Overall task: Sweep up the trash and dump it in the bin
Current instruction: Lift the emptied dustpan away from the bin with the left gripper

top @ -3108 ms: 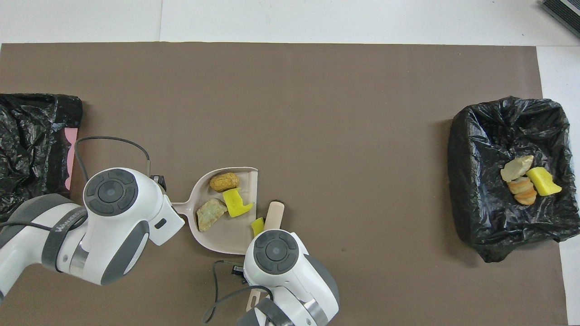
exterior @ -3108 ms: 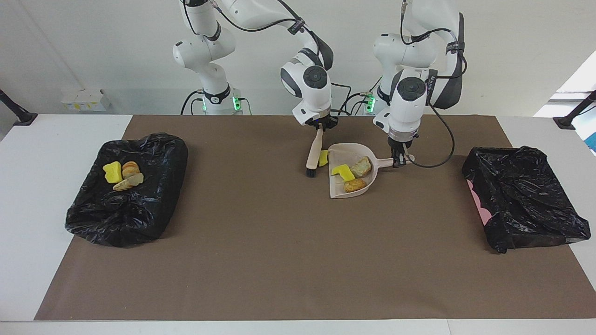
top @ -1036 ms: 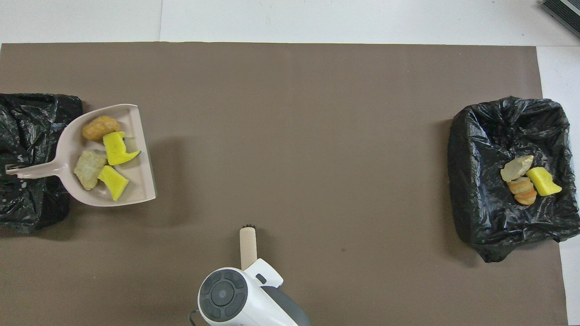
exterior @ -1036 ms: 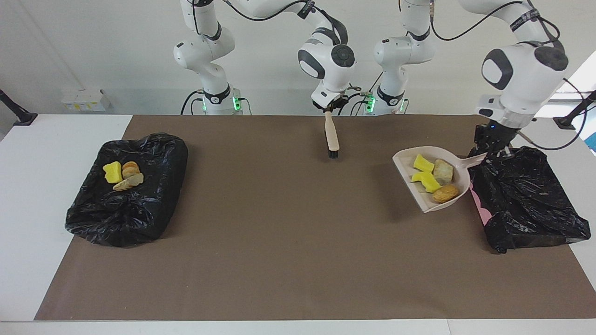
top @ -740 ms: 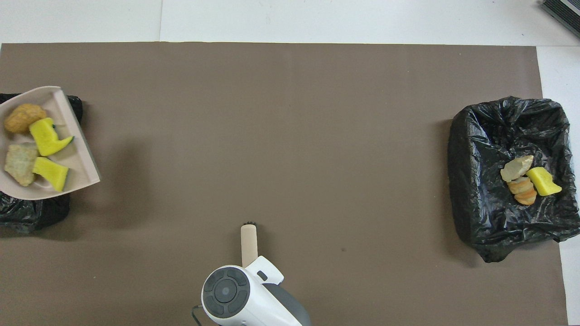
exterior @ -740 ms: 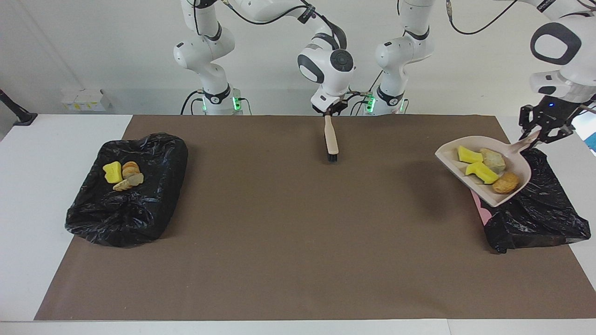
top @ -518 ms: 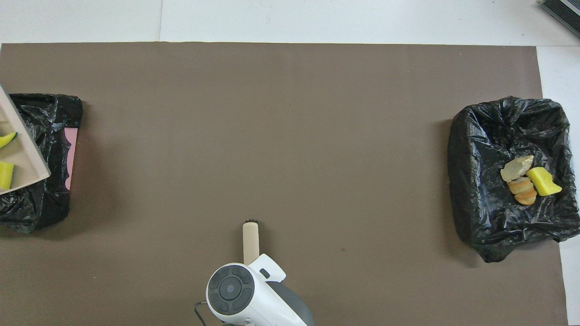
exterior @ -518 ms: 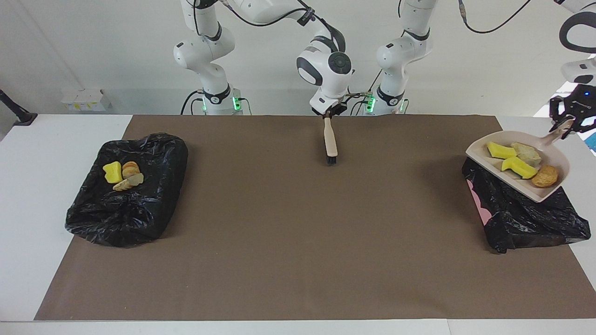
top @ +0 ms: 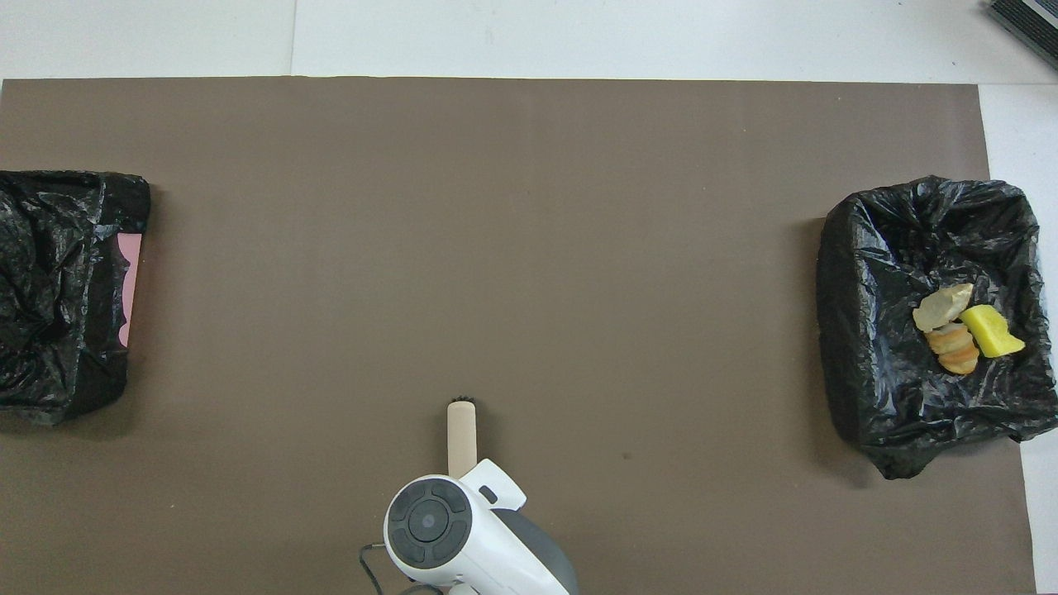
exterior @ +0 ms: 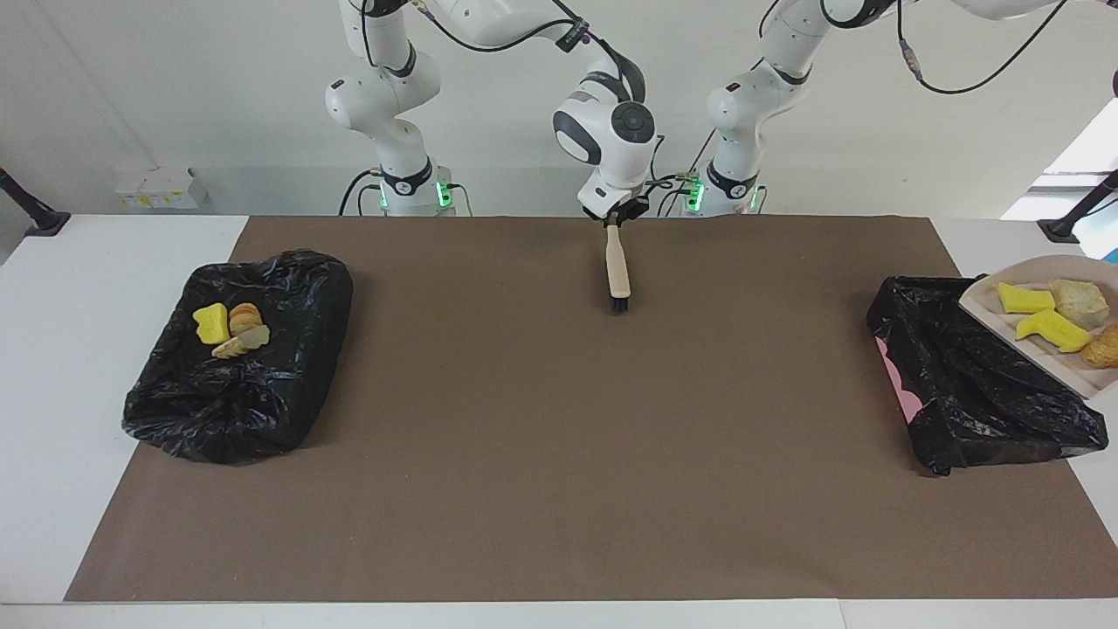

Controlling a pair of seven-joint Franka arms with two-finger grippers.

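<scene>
My right hand [exterior: 617, 217] is clamped on the handle of the brush [exterior: 618, 273], which hangs bristles-down over the brown mat [exterior: 559, 437], at the edge nearest my bases and about midway between the two bins.

My left hand is out of sight past the edge at the left arm's end of the worktop [exterior: 87, 288]; it is only partly closed, stopped by something between its fingers. What it grips I cannot see, since the handle of the dustpan [exterior: 996, 301] is cut off too. The dustpan is raised and tilted over the black-bagged bin [exterior: 969, 384] at my left arm's end, and only part of it shows.

Four pieces of trash lie in the pan: two yellow sponge chunks [exterior: 1024, 299], a tan lump [exterior: 1080, 301] and a golden-brown lump [exterior: 1102, 348] at the lowest part.

In the other black-bagged bin [exterior: 253, 393], at my right arm's end, lies more trash: a yellow chunk [exterior: 210, 324] and a few bread-like pieces [exterior: 244, 334] touching it.
</scene>
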